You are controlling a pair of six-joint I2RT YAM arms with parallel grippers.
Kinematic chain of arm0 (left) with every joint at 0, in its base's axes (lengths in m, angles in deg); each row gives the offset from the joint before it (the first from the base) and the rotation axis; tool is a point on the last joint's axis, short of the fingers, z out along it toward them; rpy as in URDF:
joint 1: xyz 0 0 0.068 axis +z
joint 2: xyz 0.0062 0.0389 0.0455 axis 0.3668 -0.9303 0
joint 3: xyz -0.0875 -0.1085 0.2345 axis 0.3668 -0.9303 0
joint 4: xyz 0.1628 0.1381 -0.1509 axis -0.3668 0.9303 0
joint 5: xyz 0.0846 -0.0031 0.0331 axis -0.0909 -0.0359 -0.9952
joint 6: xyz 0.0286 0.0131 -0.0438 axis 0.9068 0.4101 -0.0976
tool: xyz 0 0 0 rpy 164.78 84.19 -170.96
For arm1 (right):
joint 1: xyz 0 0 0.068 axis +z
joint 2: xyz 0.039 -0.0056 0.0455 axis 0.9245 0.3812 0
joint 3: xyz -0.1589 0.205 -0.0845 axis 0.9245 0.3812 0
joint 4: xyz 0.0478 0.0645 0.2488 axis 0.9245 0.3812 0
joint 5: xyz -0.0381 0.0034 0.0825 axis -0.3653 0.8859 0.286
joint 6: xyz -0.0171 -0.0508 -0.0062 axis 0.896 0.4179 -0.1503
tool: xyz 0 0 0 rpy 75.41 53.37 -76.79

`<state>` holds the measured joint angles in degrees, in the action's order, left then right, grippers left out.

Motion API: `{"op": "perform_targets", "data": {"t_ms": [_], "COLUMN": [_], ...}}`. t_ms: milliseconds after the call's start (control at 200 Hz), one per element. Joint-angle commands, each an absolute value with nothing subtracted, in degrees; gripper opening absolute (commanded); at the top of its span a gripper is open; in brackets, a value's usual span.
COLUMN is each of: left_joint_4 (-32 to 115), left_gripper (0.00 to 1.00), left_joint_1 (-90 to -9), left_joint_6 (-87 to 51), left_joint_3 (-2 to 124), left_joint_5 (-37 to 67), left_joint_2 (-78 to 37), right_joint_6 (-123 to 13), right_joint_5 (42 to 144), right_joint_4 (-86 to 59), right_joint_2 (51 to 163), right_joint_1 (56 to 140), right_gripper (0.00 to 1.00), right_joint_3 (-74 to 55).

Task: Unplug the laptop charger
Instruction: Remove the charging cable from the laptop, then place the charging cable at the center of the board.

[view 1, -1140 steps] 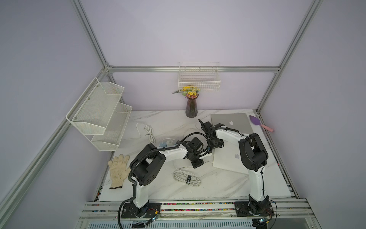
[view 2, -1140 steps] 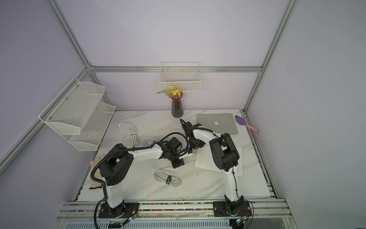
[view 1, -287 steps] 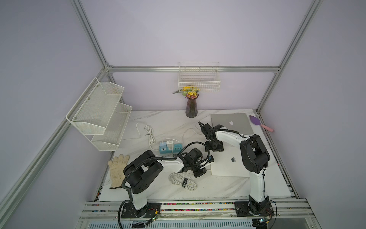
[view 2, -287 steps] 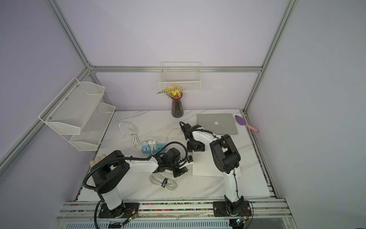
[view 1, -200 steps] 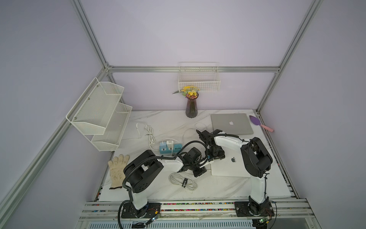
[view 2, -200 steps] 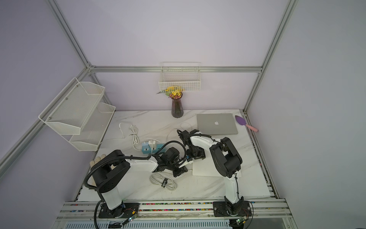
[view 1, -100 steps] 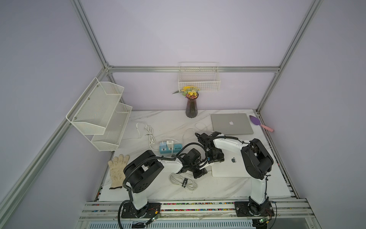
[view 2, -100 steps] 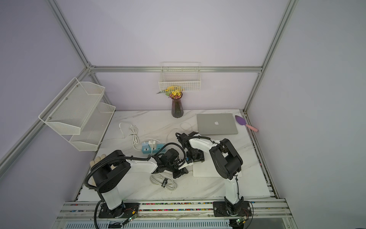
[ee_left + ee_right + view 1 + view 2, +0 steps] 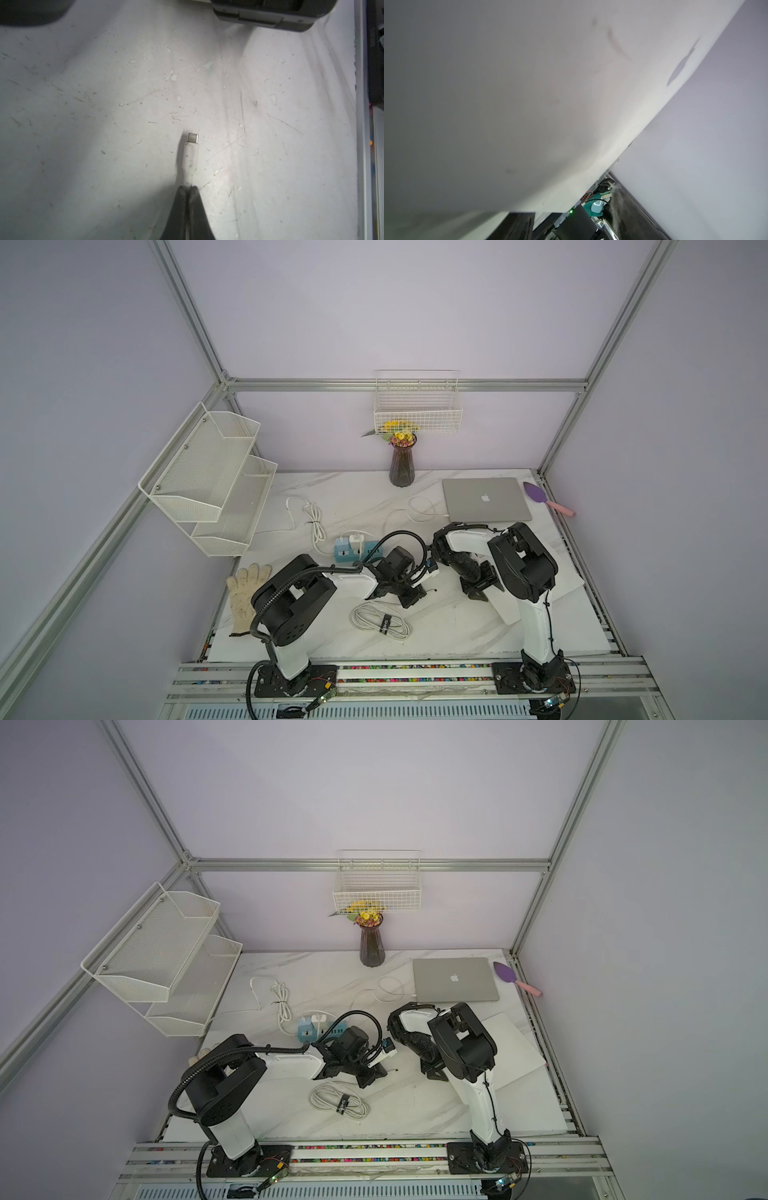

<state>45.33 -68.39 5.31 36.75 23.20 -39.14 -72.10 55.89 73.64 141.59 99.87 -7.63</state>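
Only my left wrist view shows my left jaws pinching a white USB-C plug (image 9: 192, 149). Both top views show the laptop charger (image 9: 356, 537) on the blue power strip (image 9: 345, 551). Right jaws: can't tell.

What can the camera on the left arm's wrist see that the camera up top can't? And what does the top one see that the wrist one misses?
Only the left wrist view: the metal plug ending the white cable, pinched in the shut left gripper, and scratches on the table.
Only a top view: the silver laptop, the vase, the glove, the coiled cable and the white charger brick on the blue power strip.
Both: the left gripper and the table.
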Motion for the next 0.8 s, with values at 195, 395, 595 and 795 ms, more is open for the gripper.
{"op": "perform_targets", "data": {"t_ms": [195,395,595,795], "left_joint_4": [49.18,49.21,48.38,49.46], "left_gripper": [0.04,0.26,0.73,0.91], "left_joint_1": [-66.23,-64.59,-64.28,-63.99], "left_joint_6": [4.15,6.19,8.46,9.42], "left_joint_3": [45.18,49.19,49.65,51.15], "left_joint_5": [14.53,12.18,12.23,14.26], "left_joint_2": [-48.52,-52.21,-51.59,-43.75], "right_joint_6": [-64.31,-65.66,-68.25,-69.15], "right_joint_5": [69.39,79.29,82.72,89.89], "right_joint_4": [58.98,48.15,33.01,24.14], "right_joint_2": [144.53,134.75,125.01,129.18], "right_joint_1": [96.74,90.96,85.27,82.26], "right_gripper": [0.68,0.69,0.72,0.72], "right_joint_3": [-20.29,-26.38,-19.33,-22.04]}}
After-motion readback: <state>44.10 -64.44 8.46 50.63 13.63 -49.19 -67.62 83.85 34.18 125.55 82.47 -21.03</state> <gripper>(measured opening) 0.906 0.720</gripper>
